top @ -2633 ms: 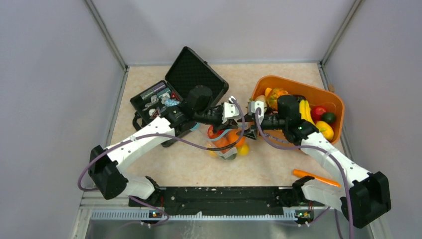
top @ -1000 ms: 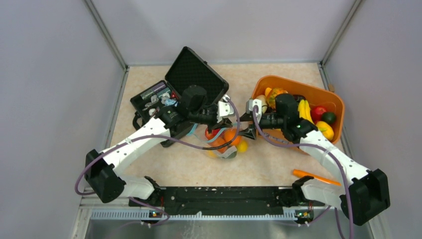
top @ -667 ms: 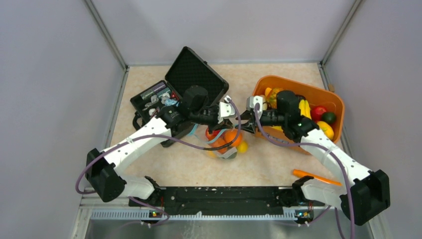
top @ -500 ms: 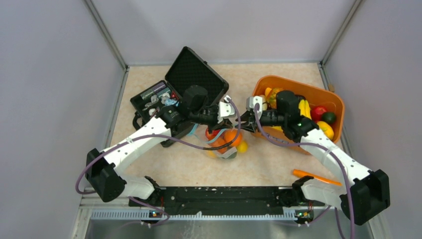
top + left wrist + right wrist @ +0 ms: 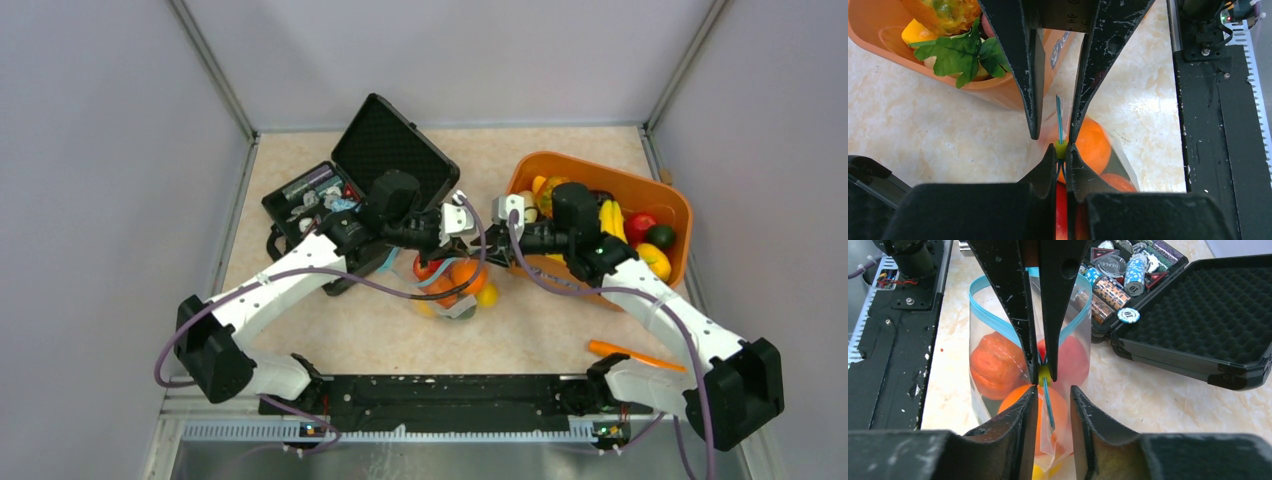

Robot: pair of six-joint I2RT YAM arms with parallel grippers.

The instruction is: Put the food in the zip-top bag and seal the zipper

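The clear zip-top bag (image 5: pixel 452 287) hangs between both grippers above the table. It holds food: an orange fruit (image 5: pixel 1095 145), a ridged orange one (image 5: pixel 993 365) and a red one (image 5: pixel 1071 357). My left gripper (image 5: pixel 1060 150) is shut on the yellow-green slider (image 5: pixel 1044 374) of the teal zipper (image 5: pixel 1058 116). My right gripper (image 5: pixel 1053 392) faces it, open, with the zipper's end (image 5: pixel 1048 402) in the gap between its fingers and touching neither. Behind the slider the bag's mouth (image 5: pixel 980 287) gapes in a loop. In the top view the left gripper (image 5: pixel 472 240) and right gripper (image 5: pixel 494 246) meet tip to tip.
An orange basket (image 5: pixel 600 172) at the right holds more toy fruit, with a banana (image 5: pixel 612 222) among them. An open black case (image 5: pixel 390 140) with chips (image 5: pixel 1128 275) lies at the left. An orange carrot stick (image 5: pixel 635 357) lies near the right arm's base.
My right gripper has come up to the zipper's free end and its jaws have narrowed around it. The left gripper stays shut on the slider, almost unmoved.
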